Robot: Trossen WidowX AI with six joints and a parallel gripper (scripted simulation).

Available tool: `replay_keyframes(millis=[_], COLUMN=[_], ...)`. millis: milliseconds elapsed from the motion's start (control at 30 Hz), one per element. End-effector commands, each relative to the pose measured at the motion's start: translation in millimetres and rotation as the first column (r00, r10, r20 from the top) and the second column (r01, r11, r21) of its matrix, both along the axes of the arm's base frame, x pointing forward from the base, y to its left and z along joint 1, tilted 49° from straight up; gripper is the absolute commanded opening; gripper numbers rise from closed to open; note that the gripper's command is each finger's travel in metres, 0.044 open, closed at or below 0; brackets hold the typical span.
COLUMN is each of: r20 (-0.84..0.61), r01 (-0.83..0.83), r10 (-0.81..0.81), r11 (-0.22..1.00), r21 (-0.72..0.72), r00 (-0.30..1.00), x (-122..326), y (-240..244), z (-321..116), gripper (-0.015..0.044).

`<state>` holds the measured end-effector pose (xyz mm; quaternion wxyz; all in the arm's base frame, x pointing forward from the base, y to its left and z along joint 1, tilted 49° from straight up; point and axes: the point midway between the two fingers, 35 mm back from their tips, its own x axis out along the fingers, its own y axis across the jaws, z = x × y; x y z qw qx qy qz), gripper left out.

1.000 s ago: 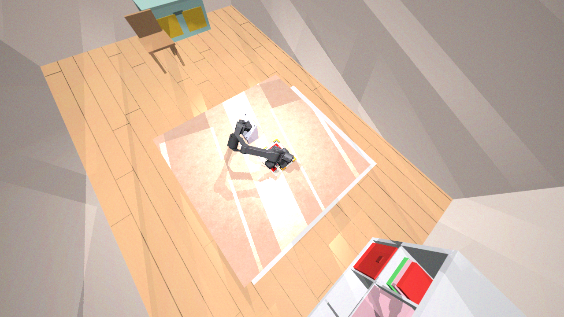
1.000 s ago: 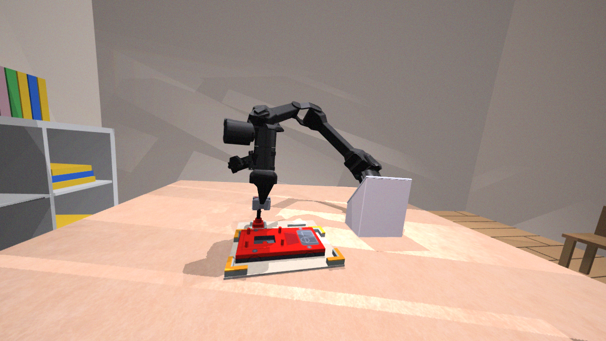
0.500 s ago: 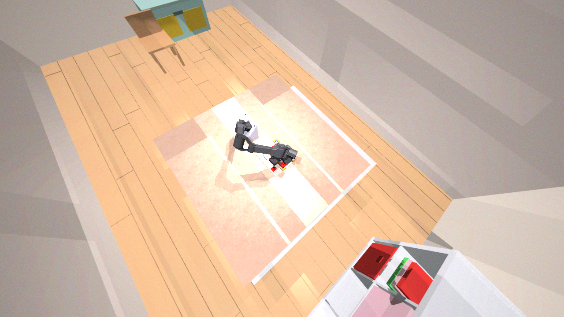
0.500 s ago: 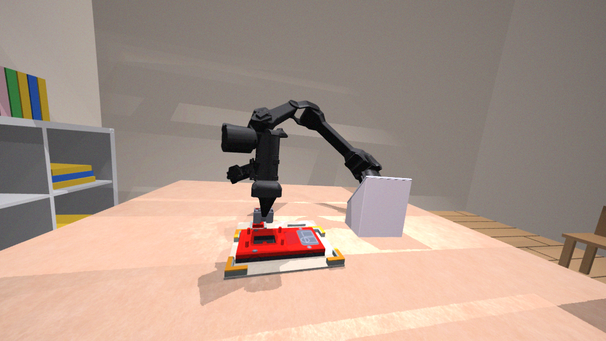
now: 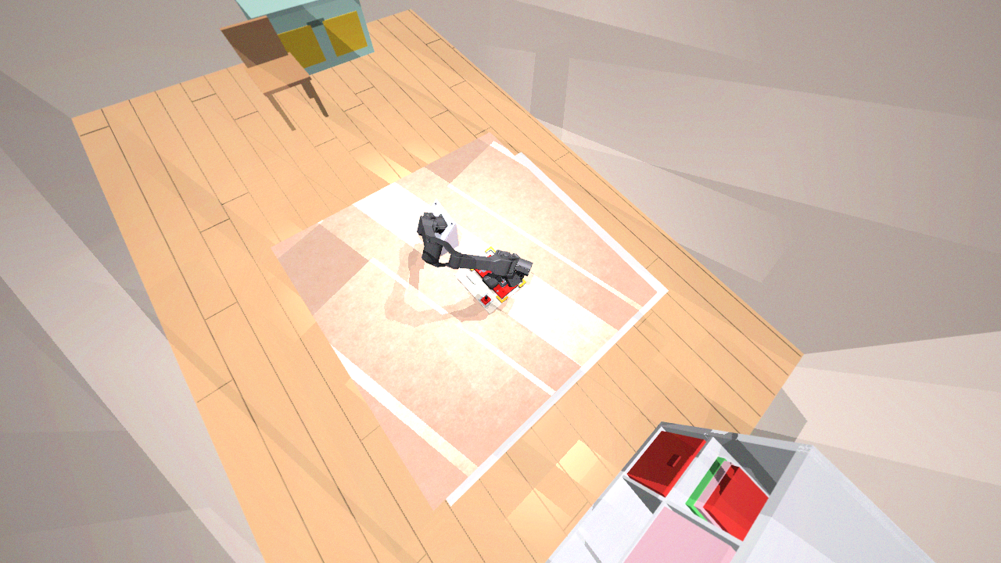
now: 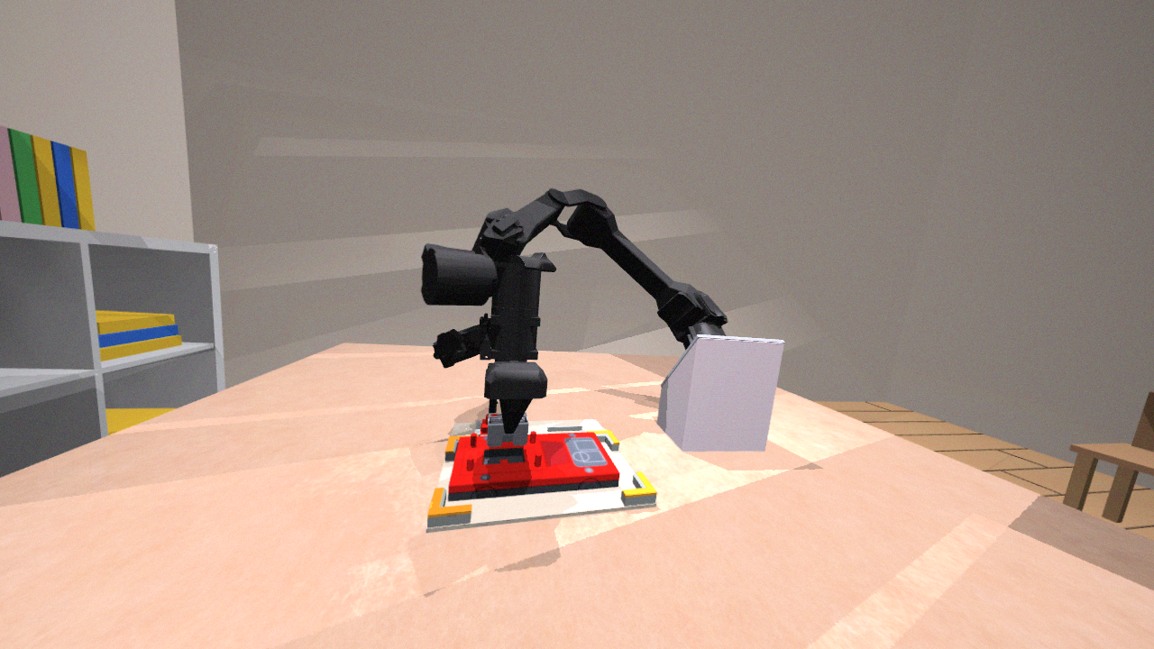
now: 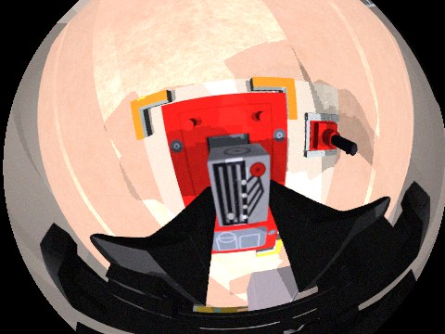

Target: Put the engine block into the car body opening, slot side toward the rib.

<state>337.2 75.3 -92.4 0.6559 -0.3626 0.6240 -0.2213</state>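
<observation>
so the claw (image 6: 509, 425) (image 7: 240, 189) has the grey engine block (image 6: 507, 434) (image 7: 238, 186) pinched between its fingers, right above the opening (image 6: 504, 456) (image 7: 228, 139) in the red car body (image 6: 577, 476) (image 7: 224, 111), and can't tell if the block's bottom dips in. the car body lies flat on a pale board (image 6: 536, 509) (image 7: 303, 172) on the bench (image 6: 266, 516) (image 7: 176, 51), orange and yellow corner pieces around it.
</observation>
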Motion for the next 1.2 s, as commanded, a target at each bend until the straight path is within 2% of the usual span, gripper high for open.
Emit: replay_keyframes(millis=[0,1167], r20=[0.009,-0.008], r01=[0.0,-0.015], r10=[0.0,0.015], r11=[1.0,1.0], r21=[0.006,0.004], r00=[1.0,1.0], x=[0.2,1.0], y=[3.4,3.7], z=[-1.4,-2.0], gripper=[0.0157,0.0158])
